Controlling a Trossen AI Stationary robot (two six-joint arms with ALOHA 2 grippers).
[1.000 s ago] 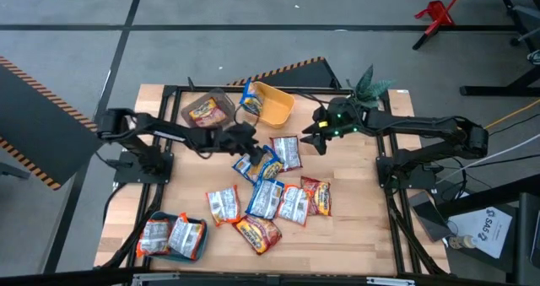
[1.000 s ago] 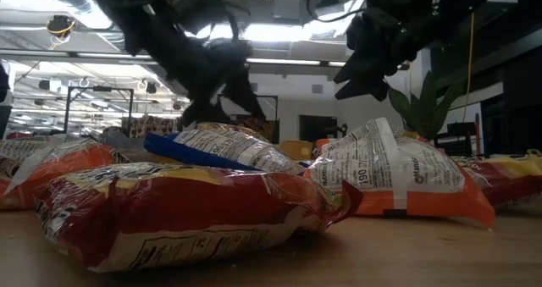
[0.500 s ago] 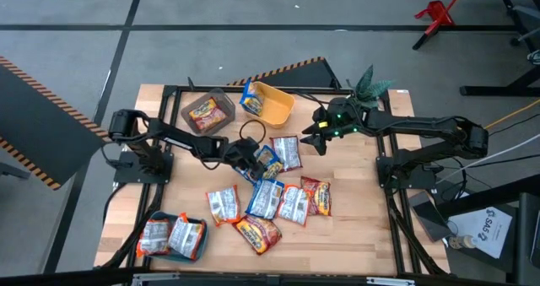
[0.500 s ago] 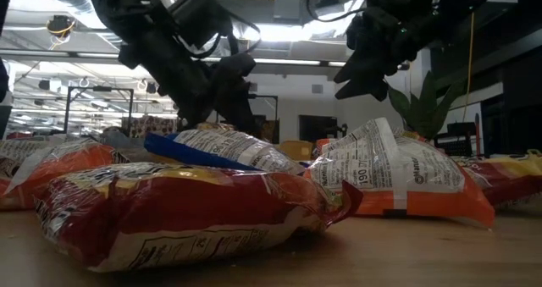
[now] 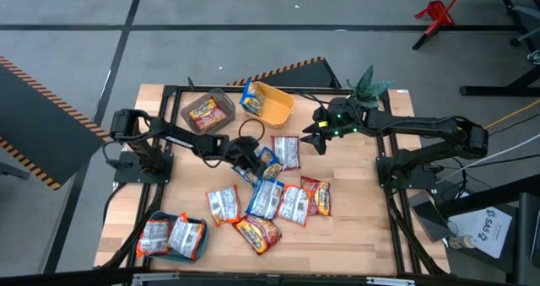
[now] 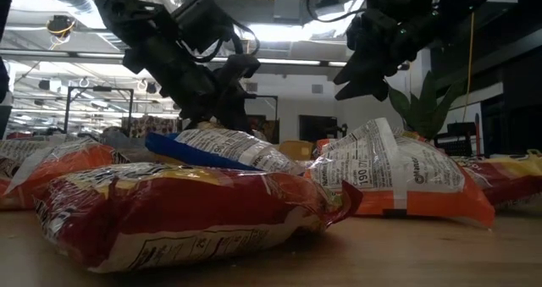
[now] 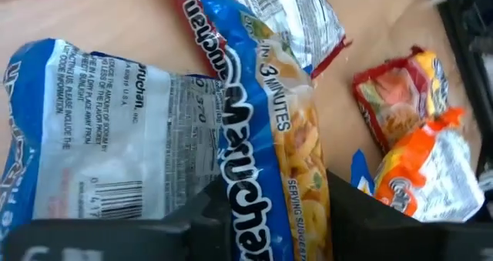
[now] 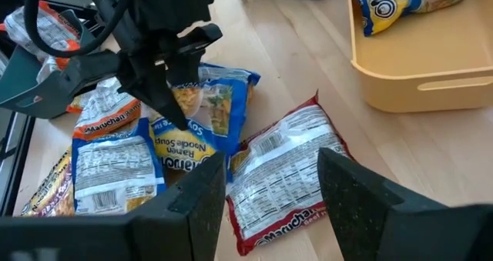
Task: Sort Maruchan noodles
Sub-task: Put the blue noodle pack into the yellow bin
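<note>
The wooden surface (image 5: 354, 227) carried scattered Maruchan noodles (image 5: 278, 200) mid-surface. The left gripper (image 5: 251, 159) had its jaws closing around a blue-yellow packet (image 7: 281, 161). The right gripper (image 5: 314, 139) hovered nearby, jaws partly apart and empty.

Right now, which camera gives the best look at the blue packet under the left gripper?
The left wrist view: the blue packet fills it, print readable, between the left gripper fingers. The right wrist view shows it smaller, partly behind that gripper. The high view shows a small blue patch; the low view only its edge.
</note>
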